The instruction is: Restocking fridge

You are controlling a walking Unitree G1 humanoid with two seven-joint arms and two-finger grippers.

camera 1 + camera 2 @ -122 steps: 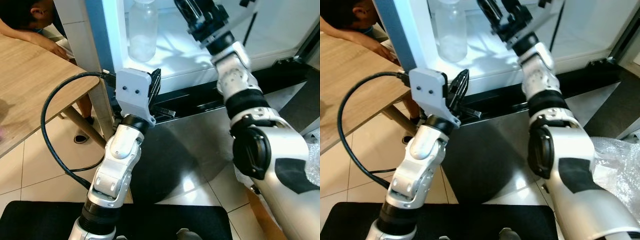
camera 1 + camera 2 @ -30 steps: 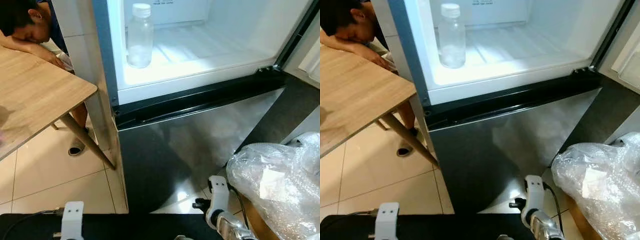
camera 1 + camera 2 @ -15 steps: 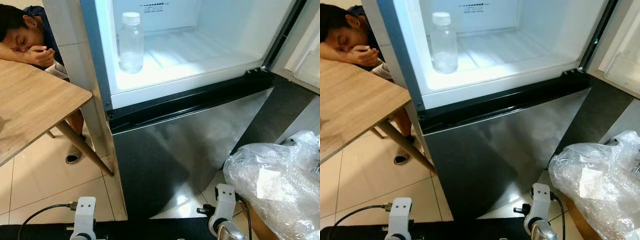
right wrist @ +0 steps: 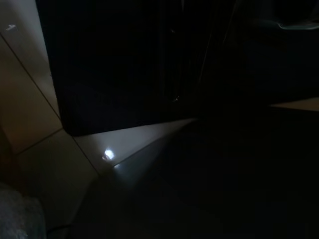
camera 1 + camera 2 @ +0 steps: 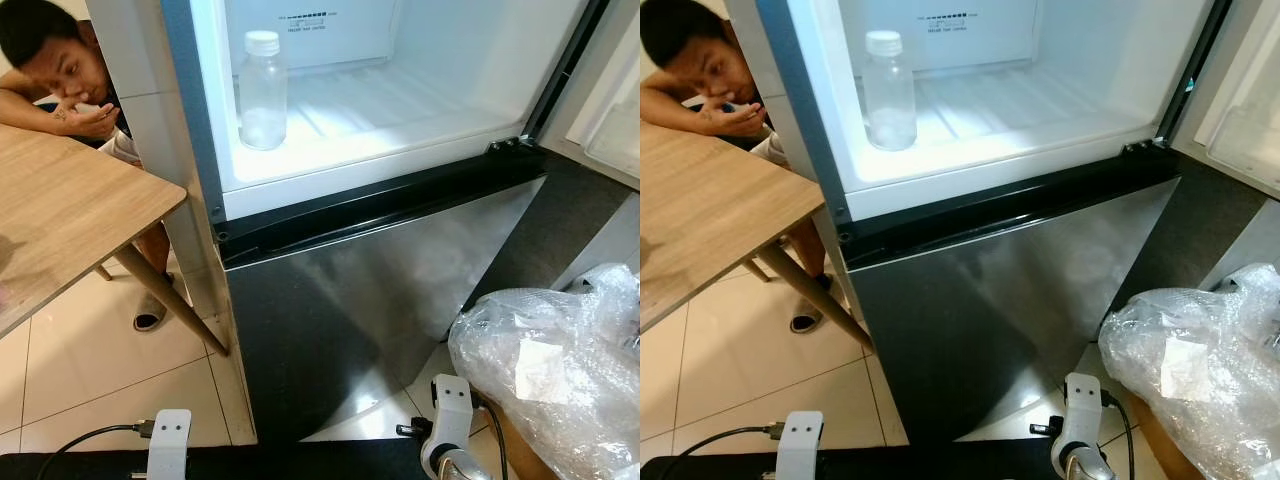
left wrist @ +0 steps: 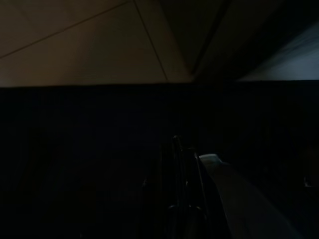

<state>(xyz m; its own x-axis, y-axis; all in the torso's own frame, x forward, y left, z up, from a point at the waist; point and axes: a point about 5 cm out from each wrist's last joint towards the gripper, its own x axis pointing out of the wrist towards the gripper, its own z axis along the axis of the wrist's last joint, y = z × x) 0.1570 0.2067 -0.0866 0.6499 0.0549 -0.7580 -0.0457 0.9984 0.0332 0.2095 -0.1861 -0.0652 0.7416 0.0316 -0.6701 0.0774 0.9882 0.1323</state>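
Note:
A clear plastic bottle (image 5: 263,90) with a white cap stands upright at the left end of the white shelf (image 5: 400,115) inside the open fridge. Nothing touches it. My left arm (image 5: 168,445) hangs idle at the bottom edge of the picture, far below the shelf. My right arm (image 5: 448,415) hangs low too, in front of the fridge's steel lower door (image 5: 370,280). Both wrist views are very dark, with pale floor tile and dark surfaces just made out.
A wooden table (image 5: 60,230) stands left of the fridge, with a person (image 5: 60,70) leaning on it. A crumpled clear plastic bag (image 5: 545,375) sits at the lower right. The open fridge door (image 5: 610,110) is at the right. A black mat (image 5: 300,465) lies on the floor below.
Four seconds ago my right arm reached into the fridge by the bottle and my left arm was raised. Both have dropped to hang low. The person has lifted their head.

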